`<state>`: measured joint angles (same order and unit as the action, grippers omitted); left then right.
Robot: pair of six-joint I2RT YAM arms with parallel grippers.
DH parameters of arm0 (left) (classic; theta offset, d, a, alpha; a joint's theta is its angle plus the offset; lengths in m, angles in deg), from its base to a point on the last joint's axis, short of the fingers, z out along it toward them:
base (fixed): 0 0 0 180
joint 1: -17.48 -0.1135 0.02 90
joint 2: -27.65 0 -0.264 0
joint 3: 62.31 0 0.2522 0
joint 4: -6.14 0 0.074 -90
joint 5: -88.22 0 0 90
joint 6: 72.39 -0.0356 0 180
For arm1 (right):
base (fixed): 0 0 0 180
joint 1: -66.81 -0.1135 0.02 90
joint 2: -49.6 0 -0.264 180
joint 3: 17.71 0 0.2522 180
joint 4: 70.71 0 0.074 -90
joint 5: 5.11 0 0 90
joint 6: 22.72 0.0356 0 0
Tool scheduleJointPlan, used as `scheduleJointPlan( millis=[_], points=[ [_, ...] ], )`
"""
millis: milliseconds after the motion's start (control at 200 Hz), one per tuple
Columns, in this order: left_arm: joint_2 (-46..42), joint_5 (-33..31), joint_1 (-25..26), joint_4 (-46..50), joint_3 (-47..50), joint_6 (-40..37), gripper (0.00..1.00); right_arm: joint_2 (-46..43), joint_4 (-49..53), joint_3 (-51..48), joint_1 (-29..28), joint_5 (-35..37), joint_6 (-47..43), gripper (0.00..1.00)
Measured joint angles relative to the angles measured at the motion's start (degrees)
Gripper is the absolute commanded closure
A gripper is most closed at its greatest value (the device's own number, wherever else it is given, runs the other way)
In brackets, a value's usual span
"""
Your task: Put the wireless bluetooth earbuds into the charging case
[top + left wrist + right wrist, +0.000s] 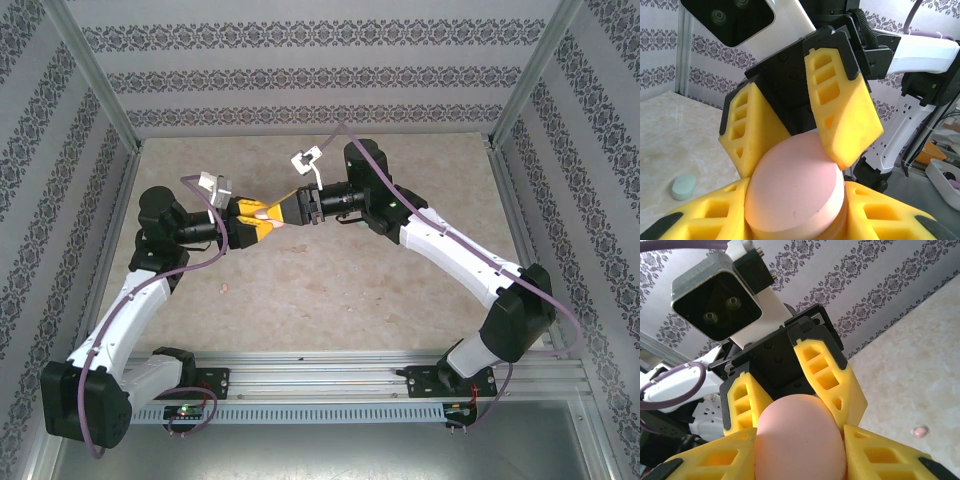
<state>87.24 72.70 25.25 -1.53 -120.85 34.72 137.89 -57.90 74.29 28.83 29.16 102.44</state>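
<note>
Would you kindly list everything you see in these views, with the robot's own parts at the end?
Pink case: one, pale pink, in the air between both grippers.
Pink earbud: one, pale pink, lying on the table.
Mint-green piece: one, mint green, on the table; case or earbud, cannot tell.
Table: one, beige marbled, beneath the held case.
Walls: three, grey-and-white patterned, around the table.
Left gripper: one, yellow fingers, shut on the pink case.
Right gripper: one, yellow fingers, shut on the pink case, opposite side.

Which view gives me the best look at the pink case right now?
Left wrist: the pink case is close, with its broad face and rim visible. Right wrist shows one rounded end; top external shows just a small pink speck.
</note>
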Motion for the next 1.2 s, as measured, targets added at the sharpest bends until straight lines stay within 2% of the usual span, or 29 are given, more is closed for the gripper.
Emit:
scheduleJointPlan(
  millis=[290,420,974,1034,1109,1204],
  points=[
    [-0.85,-1.46,0.02,3.56,-0.26,-3.45,0.64,0.50,-4.55,-1.46,0.37,-0.72,6.14,0.61],
    [-1.31,-2.21,0.04,4.96,-0.26,-4.57,0.61,0.66,-8.61,-3.10,0.39,-0.76,9.99,0.66],
    [-1.46,-4.72,0.02,7.41,-0.24,-5.60,0.61,1.55,-21.51,-8.26,1.03,0.83,24.46,0.70],
    [-1.46,-4.98,0.04,7.61,-0.24,-5.60,0.61,1.77,-23.08,-8.83,1.09,0.94,26.27,0.68],
    [-1.46,-5.38,0.02,7.80,-0.24,-5.60,0.61,2.05,-24.57,-9.16,1.14,0.98,27.63,0.59],
    [-1.44,-5.73,0.04,7.78,-0.24,-5.60,0.61,2.25,-25.24,-9.22,1.11,0.98,27.91,0.55]
  ],
)
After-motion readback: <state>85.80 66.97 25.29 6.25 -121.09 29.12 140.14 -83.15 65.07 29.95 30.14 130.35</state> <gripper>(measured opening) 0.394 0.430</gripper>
